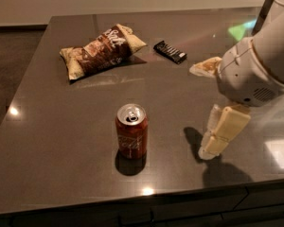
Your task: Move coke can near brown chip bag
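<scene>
The coke can [131, 131] stands upright on the dark table [52, 141], near its front middle, red with a silver top and pull tab. The brown chip bag [102, 50] lies flat at the back left, well apart from the can. My gripper [207, 150] hangs from the white arm [255, 70] at the right. It is low over the table, to the right of the can and apart from it, and holds nothing.
A small flat black candy bar [170, 51] lies to the right of the bag. A tan, flat object [204, 66] is fixed to the arm's wrist, sticking out to its left. The table's front edge [132, 197] runs just below the can.
</scene>
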`<state>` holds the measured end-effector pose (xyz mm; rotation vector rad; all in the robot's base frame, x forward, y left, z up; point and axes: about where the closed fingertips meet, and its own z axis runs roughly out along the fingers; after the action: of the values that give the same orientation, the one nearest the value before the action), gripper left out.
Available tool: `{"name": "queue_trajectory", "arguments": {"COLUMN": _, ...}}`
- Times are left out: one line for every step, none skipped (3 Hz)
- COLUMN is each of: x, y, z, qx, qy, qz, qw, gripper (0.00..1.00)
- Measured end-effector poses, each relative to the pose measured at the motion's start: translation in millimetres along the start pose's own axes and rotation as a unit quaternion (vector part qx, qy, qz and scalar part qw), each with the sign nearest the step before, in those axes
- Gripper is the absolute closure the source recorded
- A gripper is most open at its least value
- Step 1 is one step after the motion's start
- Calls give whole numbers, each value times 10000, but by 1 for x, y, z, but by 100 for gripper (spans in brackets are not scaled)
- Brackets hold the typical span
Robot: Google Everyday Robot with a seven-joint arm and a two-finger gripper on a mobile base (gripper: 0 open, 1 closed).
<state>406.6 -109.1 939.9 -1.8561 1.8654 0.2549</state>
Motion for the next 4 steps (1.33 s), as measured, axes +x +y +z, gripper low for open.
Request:
{"name": "queue_trajectory", "arguments": {"x": -24, "y": 1, "z": 24, "qx": 87, "qy": -337, "qz": 3, "qw": 9994, "gripper": 0}}
{"name": "queue_trajectory", "arguments": {"x": -44, "y": 1, "z": 48, "qx": 65, "qy": -565, "qz": 102, "qw": 9983, "gripper": 0}}
{"name": "queue_trajectory", "arguments": {"x": -58, "y": 6, "z": 65, "qx": -49, "qy": -708, "qz": 226, "qw": 9972, "gripper": 0}}
{"name": "queue_trajectory", "arguments": {"x": -68, "y": 11, "z": 77, "qx": -157, "qy": -846, "qz": 338, "qw": 9957, "gripper": 0}}
